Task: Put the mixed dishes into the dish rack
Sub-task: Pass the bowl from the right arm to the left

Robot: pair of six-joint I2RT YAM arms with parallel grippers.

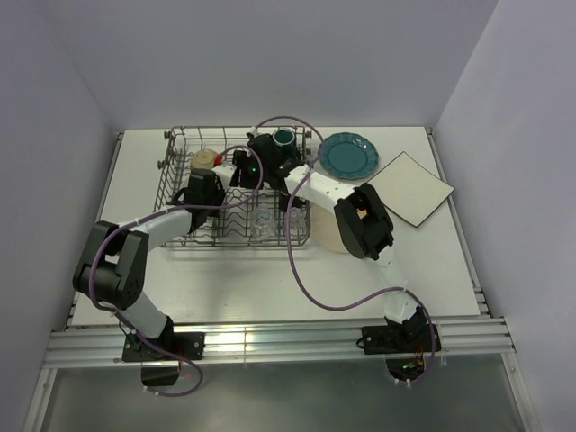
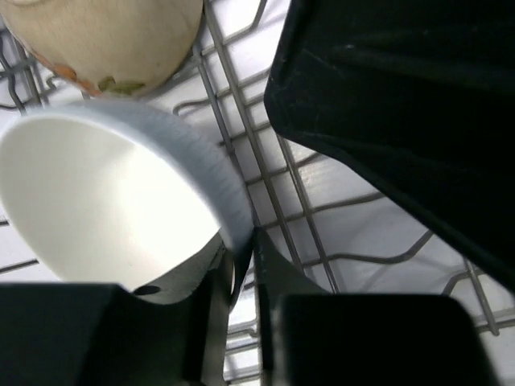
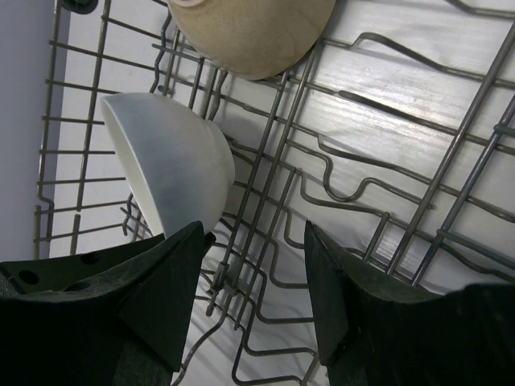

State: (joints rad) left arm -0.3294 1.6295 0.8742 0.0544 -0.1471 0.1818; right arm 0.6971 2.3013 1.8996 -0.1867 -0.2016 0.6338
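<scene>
The grey wire dish rack [image 1: 171,171] stands at the table's back left. Inside it a white bowl [image 2: 96,193] leans on its edge, and my left gripper [image 2: 244,257] is shut on its rim, one finger inside the bowl and one outside. The right wrist view shows the same white bowl [image 3: 173,161] from outside. My right gripper [image 3: 253,289] hangs open over the rack's wires [image 3: 362,161], close beside that bowl, with nothing between its fingers. A cream bowl [image 1: 205,159] sits at the rack's back left, a dark mug [image 1: 281,139] at its back right, and a clear glass [image 1: 263,222] near its front.
A teal scalloped plate [image 1: 349,155] and a white square plate [image 1: 412,187] lie on the table to the right of the rack. A yellow-cream plate [image 1: 328,238] lies partly under my right arm. The right arm's black body [image 2: 402,121] fills the left wrist view's upper right.
</scene>
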